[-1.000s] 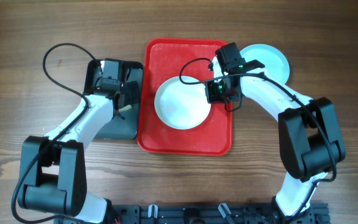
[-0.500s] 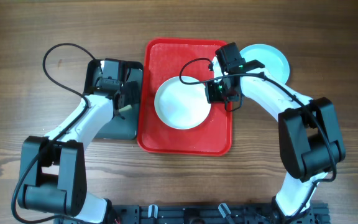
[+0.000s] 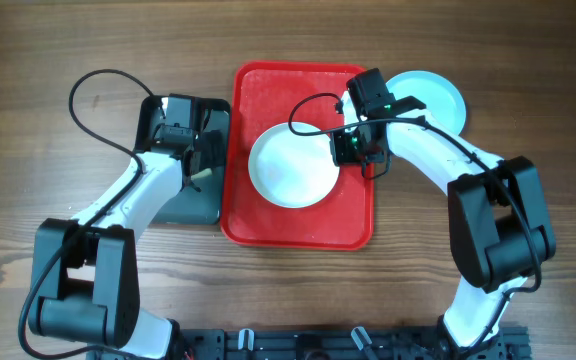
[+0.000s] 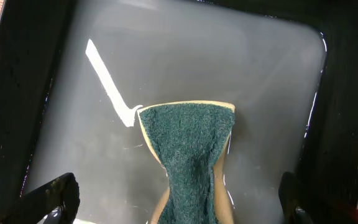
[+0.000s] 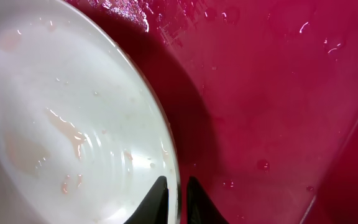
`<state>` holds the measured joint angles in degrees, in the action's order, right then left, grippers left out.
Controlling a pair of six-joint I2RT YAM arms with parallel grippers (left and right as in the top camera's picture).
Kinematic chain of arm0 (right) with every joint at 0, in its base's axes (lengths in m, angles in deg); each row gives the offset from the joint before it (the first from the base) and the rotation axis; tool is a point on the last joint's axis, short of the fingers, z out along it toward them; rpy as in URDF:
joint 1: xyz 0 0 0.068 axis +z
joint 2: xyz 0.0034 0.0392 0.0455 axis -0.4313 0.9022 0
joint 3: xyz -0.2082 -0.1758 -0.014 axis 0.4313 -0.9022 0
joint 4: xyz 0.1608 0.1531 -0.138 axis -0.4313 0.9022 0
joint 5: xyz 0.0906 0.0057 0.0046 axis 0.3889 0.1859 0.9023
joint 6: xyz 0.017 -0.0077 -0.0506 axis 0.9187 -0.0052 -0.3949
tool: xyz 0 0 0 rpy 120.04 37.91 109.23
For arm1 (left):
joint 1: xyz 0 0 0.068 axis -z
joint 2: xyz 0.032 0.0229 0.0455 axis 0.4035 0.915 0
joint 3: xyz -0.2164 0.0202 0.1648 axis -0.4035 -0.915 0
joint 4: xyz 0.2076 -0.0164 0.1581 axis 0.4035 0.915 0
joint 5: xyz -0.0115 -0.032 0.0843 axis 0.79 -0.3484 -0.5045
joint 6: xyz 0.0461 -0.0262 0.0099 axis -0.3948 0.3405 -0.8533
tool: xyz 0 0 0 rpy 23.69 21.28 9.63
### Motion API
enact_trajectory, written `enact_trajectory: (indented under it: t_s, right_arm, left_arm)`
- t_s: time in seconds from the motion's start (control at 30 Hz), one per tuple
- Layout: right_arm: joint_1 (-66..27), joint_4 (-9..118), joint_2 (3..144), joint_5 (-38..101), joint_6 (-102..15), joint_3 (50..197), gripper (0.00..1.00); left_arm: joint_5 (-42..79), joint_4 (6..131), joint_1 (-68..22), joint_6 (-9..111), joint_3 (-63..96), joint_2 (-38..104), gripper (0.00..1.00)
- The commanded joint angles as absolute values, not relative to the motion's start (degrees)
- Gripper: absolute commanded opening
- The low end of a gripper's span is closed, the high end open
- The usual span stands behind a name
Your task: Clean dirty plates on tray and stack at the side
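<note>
Plates: I see two, both lying face up; being round, they have no long axis.
White plate [image 3: 290, 167]: sits in the middle of the red tray [image 3: 303, 225], its right rim in my right gripper [image 3: 353, 150].
Plate surface: faint orange smears and water beads show in the right wrist view.
Pale blue plate [image 3: 430, 95]: lies on the wooden table [image 3: 528, 60], just beside the tray's far right corner; whether more than one is stacked there, I cannot tell.
Tray axis: its long side runs from the near edge of the table to the far one.
Right arm pose: reaches inward from the right, elbow bent, wrist over the tray's right half, fingers pointing at the plate's edge.
Right jaws: almost together, pinching the white plate's rim, one finger [image 5: 157, 202] over the inside of the plate and the other outside it.
Rim shadow: a dark band lies on the tray under the gripped edge.
Left arm pose: stretches forward over the black tray [image 3: 158, 115], left of the red one, wrist pointing down.
Left gripper [image 4: 176, 186]: jaws spread as wide as they go, holding nothing.
Scouring sponge [image 4: 191, 149]: green, lying in shallow water in the black tray, between the spread fingers, its long axis running toward the wrist camera.
</note>
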<state>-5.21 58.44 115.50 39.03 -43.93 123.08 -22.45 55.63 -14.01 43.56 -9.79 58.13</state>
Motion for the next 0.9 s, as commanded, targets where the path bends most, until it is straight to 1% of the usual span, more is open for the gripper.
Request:
enact_trajectory:
  t_s: [0.0,0.03,0.23,0.27,0.33,0.4,0.63,0.73,0.87]
  right_arm:
    - [-4.82,58.27,114.19,39.71,-43.89,122.71,0.13]
    - [-4.82,58.27,114.19,39.71,-43.89,122.71,0.15]
    - [-4.82,58.29,114.19,39.73,-43.85,122.71,0.15]
    - [-4.82,58.27,114.19,39.73,-43.87,122.71,0.15]
    - [-4.82,58.09,114.19,39.73,-43.87,122.71,0.15]
    - [-4.82,58.01,114.19,39.73,-43.87,122.71,0.15]
    - [-4.82,57.98,114.19,39.73,-43.87,122.71,0.15]
    - [-4.82,58.14,114.19,39.73,-43.87,122.71,0.15]
    - [-4.82,57.79,114.19,39.73,-43.74,122.69,0.15]
  left_arm:
    - [-23.41,55.26,-14.34,43.25,-10.10,58.88,1.00]
    - [-23.39,54.01,-14.32,43.27,-10.10,58.88,1.00]
    - [-23.39,53.75,-14.32,43.27,-10.10,58.88,1.00]
    - [-22.80,53.05,-14.32,43.89,-10.10,58.88,1.00]
    - [-17.69,50.65,-14.28,43.82,-10.10,58.88,1.00]
    - [-17.31,47.33,-14.28,43.89,-10.03,58.61,1.00]
    - [-17.93,44.44,-14.78,43.84,-6.49,47.42,1.00]
    - [-22.39,39.76,-17.90,43.84,-6.23,41.74,1.00]
    - [-22.71,38.32,-24.35,43.89,-6.25,40.01,1.00]
